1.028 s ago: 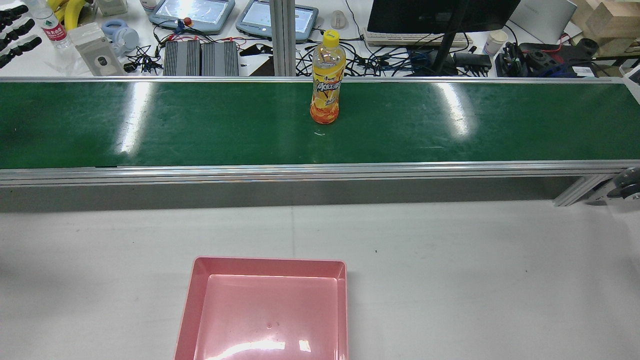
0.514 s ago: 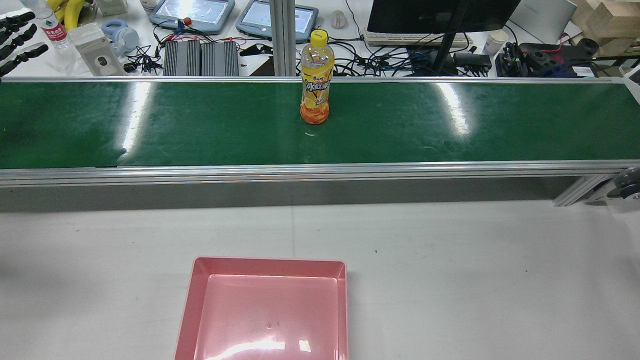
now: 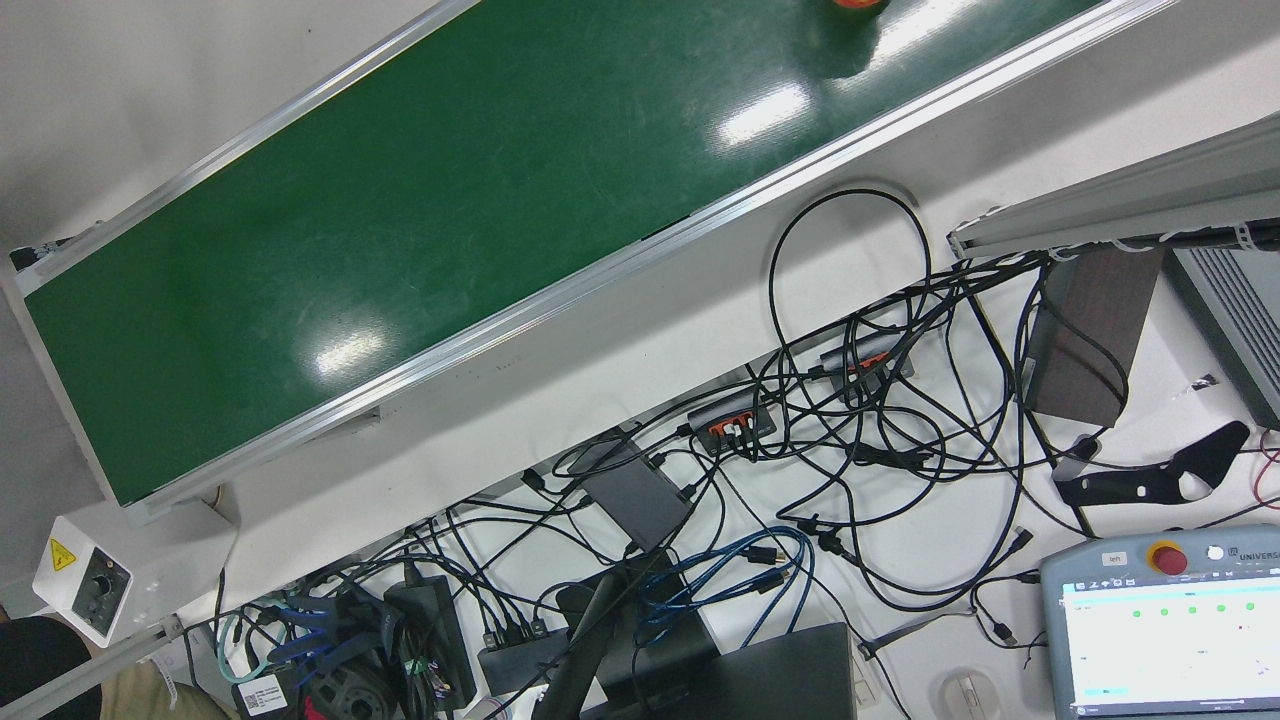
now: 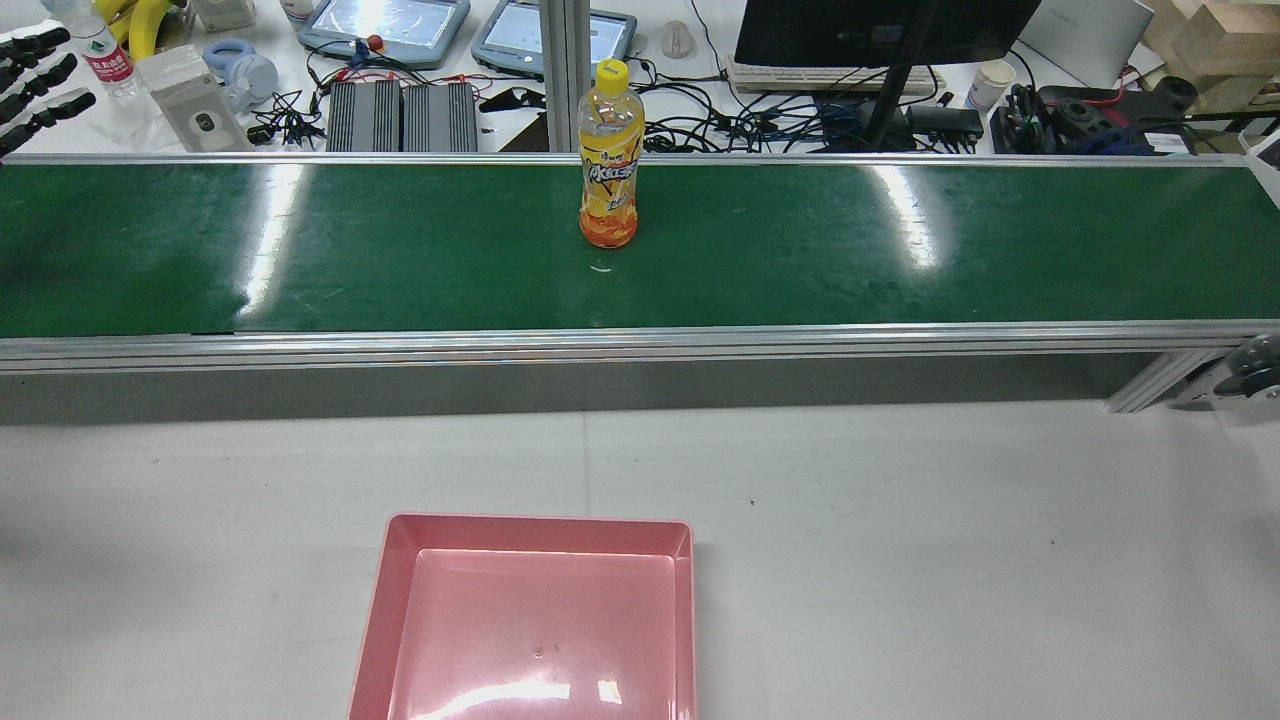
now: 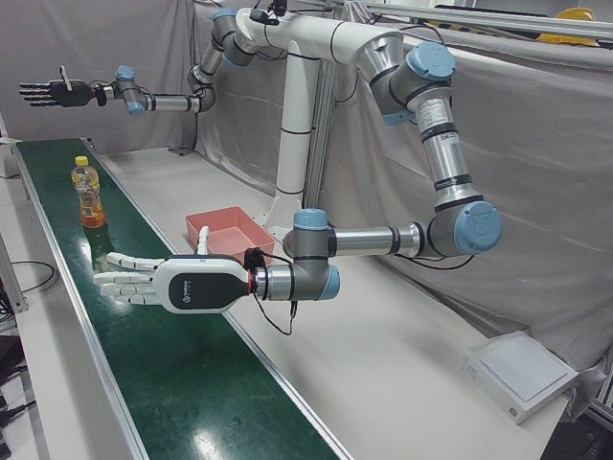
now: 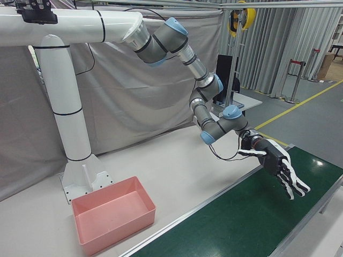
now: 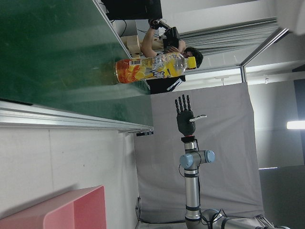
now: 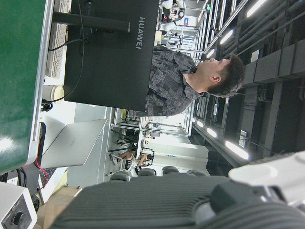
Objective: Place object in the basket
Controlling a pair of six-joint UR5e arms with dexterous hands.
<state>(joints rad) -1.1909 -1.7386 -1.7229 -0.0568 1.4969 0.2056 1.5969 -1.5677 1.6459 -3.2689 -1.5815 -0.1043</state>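
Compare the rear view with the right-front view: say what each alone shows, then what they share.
Only the rear view shows the orange drink bottle upright on the belt and the cluttered desk beyond. Only the right-front view shows an arm. Both show the pink basket and the green conveyor belt.

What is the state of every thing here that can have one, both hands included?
Orange plastic drink bottle with yellow cap: upright on the green belt, capped, not held.
Pink rectangular plastic basket: empty.
Left hand: open, holding nothing.
Right hand: open, holding nothing.
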